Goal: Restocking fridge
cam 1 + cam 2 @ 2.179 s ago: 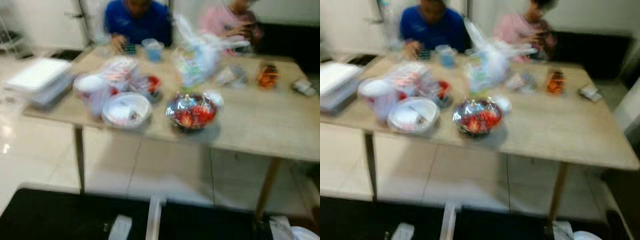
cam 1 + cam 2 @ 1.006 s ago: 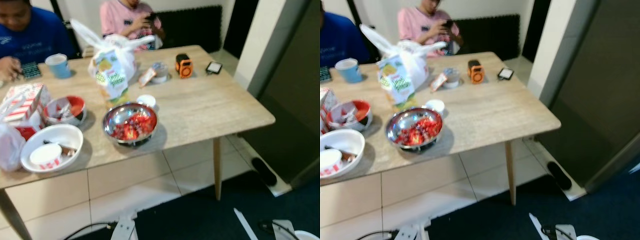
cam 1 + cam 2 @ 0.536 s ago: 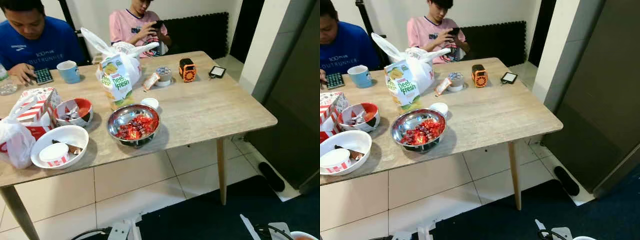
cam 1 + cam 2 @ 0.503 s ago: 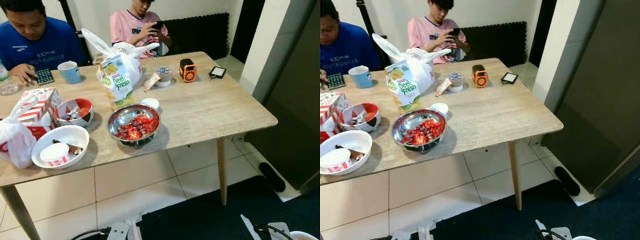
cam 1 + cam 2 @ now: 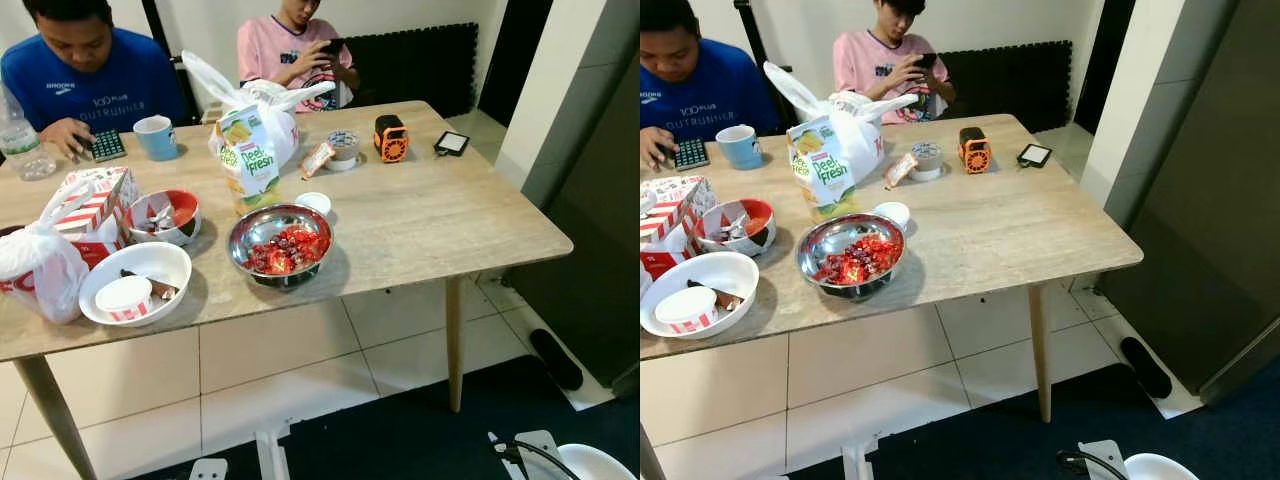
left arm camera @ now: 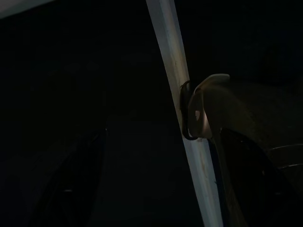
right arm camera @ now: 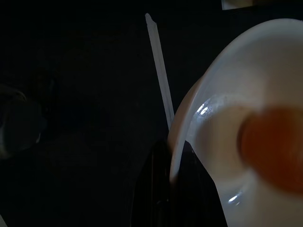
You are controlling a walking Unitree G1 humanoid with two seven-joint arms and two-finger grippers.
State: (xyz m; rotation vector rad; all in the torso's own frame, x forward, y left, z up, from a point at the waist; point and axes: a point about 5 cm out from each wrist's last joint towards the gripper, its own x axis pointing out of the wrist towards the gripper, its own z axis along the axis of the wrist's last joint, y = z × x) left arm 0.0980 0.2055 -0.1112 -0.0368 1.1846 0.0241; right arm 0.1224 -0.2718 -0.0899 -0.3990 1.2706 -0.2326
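The white bowl (image 7: 236,142) was in the right gripper (image 7: 170,182), whose black fingers (image 7: 158,189) were pinched over its rim. A blurred orange lump (image 7: 272,151) lay inside it. From the head camera the bowl's edge sat low, off the wooden table (image 5: 450,215) and nearer the robot than the table's right-hand corner, over dark flooring. The left wrist picture was very dark, so I could not tell whether the left gripper (image 6: 156,198) was open or closed; a pale strip (image 6: 175,80) and a rounded grey part (image 6: 206,106) were all that could be made out.

On the table's near edge stood a steel bowl of red-wrapped sweets (image 5: 280,245), with a small white saucer (image 5: 313,203) just behind it. A juice carton (image 5: 248,160) stood upright further in, against a knotted white plastic bag (image 5: 275,110). Towards the table's left end were a wide white dish holding a red-and-white tub (image 5: 135,283), a red-lined bowl (image 5: 166,215), a red-and-white takeaway box (image 5: 90,205) and a filled plastic bag (image 5: 40,270). Along the table's far side sat a blue mug (image 5: 157,137), a calculator (image 5: 107,146), a water bottle (image 5: 18,145), a small orange device (image 5: 391,139) and a dark phone (image 5: 451,143).

Two people sat behind the table, one in a blue shirt (image 5: 90,80), one in a pink shirt (image 5: 290,45). A tall dark grey panel (image 5: 1210,200) stood beyond the table's right end.
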